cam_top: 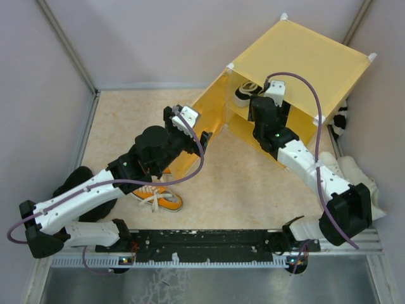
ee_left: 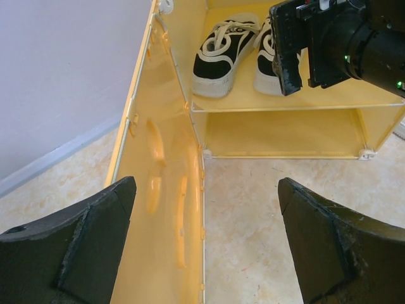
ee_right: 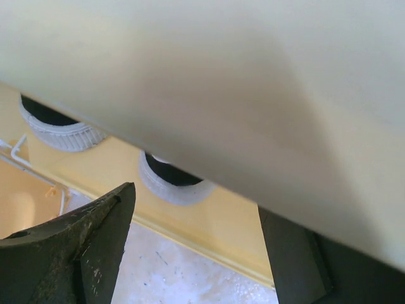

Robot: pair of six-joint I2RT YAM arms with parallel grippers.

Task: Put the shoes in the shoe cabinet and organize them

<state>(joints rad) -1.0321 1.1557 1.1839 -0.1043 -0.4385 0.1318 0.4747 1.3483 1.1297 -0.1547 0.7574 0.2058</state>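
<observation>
- The shoe cabinet [cam_top: 304, 57] is seen at the far right of the bench [cam_top: 247, 183], with its door [ee_left: 158, 190] swung wide to the left
- The black-and-white pair [ee_left: 223, 50] is found side by side on the upper shelf [ee_left: 329, 95], toes to the front; nothing is seen in the lower compartment [ee_left: 278, 130]
- The right tool [ee_right: 196, 201] is held just before those toes, jaws apart, with nothing seen between them; a pale blurred surface fills the view above it and cannot be identified
- The left tool [ee_left: 205, 190] is poised beside the door's free edge, jaws spread wide and gripping nothing
- An orange shoe [cam_top: 163, 197] is left on the bench under the left arm, and the off-white shoes [cam_top: 354, 174] are piled by the right arm's elbow
- Risk: the toes could be nudged and the pair skewed if the right tool is drawn out carelessly
- Risk: the door could be knocked shut onto the right arm by a brush from the left tool
- Risk: the orange shoe could be dragged by the left arm's sweep
</observation>
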